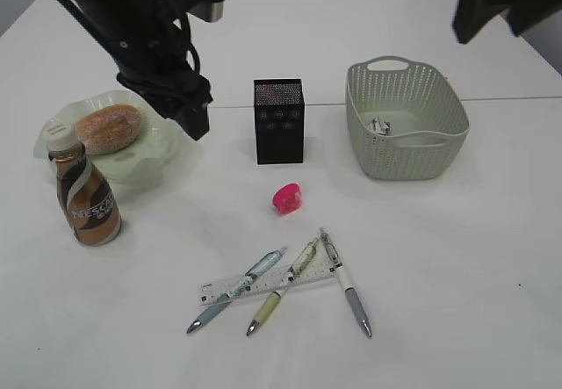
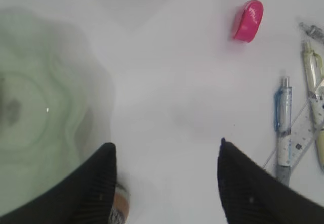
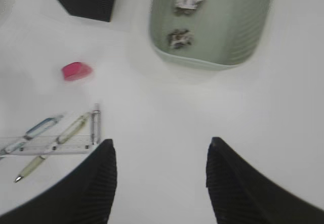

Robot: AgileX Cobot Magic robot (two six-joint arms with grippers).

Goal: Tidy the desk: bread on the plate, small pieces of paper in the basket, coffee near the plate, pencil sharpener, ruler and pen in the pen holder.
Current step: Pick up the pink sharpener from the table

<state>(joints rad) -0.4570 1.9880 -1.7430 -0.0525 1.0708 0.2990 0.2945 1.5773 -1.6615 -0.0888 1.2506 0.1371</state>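
Bread [image 1: 109, 128] lies on the pale green plate [image 1: 151, 162]. A Nescafe coffee bottle [image 1: 83, 192] stands just in front of the plate. Two paper scraps [image 3: 183, 16] lie in the green basket [image 1: 406, 118]. The pink pencil sharpener [image 1: 286, 198] sits in front of the black pen holder [image 1: 278, 120]. Three pens [image 1: 303, 279] and a clear ruler [image 1: 230, 286] lie at the front. My left gripper [image 1: 195, 118] is open and empty, hovering right of the plate. My right gripper [image 3: 159, 150] is open and empty, high at the back right.
The white table [image 1: 457, 257] carries all of this. The plate's rim [image 2: 61, 133] and the coffee bottle's brown body show by the left finger in the left wrist view. The sharpener [image 2: 247, 20] and the pens [image 2: 283, 118] lie to its right there.
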